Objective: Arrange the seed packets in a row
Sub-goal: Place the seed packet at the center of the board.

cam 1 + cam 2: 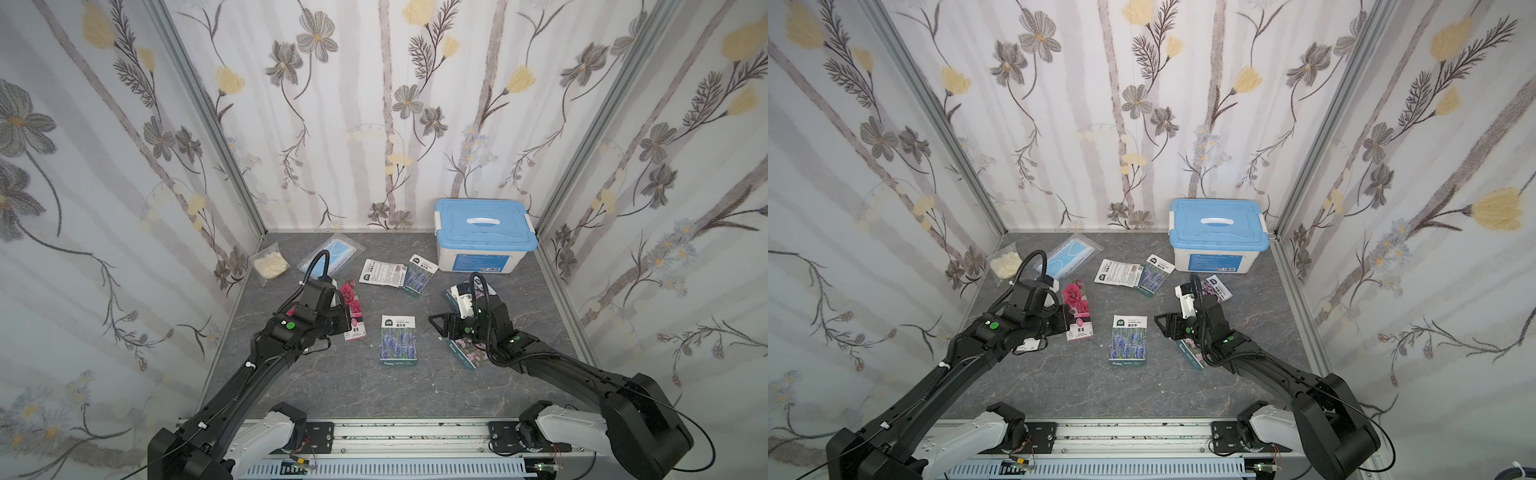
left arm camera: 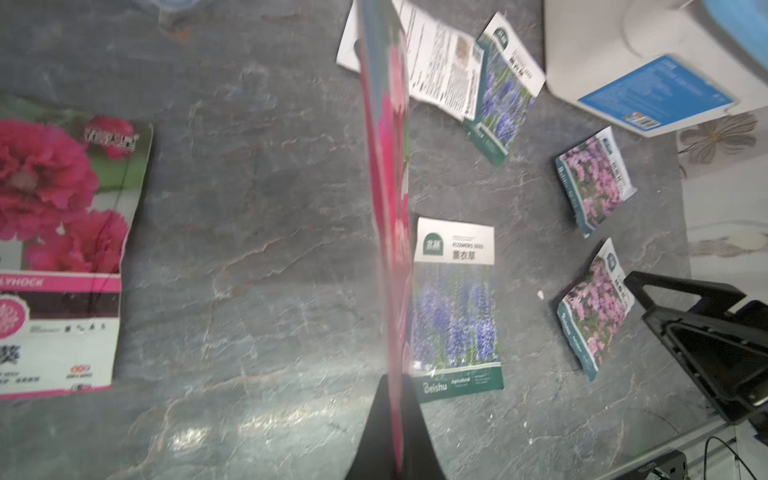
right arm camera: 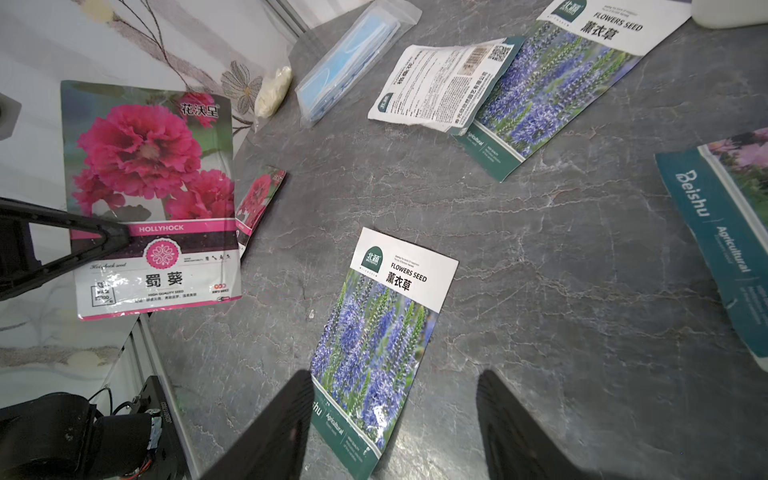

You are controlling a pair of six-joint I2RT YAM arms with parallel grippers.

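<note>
My left gripper (image 2: 392, 386) is shut on a red-pink hollyhock seed packet (image 3: 149, 199), held off the table and seen edge-on in the left wrist view. A second red-pink packet (image 2: 62, 249) lies flat beside it. A lavender-blue packet (image 1: 398, 341) lies mid-table. My right gripper (image 3: 395, 399) hangs open just right of it, level with its far end, holding nothing. Further back, a white text-side packet (image 1: 382, 272) overlaps another lavender one (image 1: 419, 270). Two pink-purple packets (image 2: 594, 183) (image 2: 594, 307) lie on the right, partly hidden by my right arm in both top views.
A blue-lidded white box (image 1: 484, 232) stands at the back right. A clear bag with a blue face mask (image 1: 332, 253) and a clear bag of cream stuff (image 1: 271, 262) lie at the back left. Flowered walls close in three sides.
</note>
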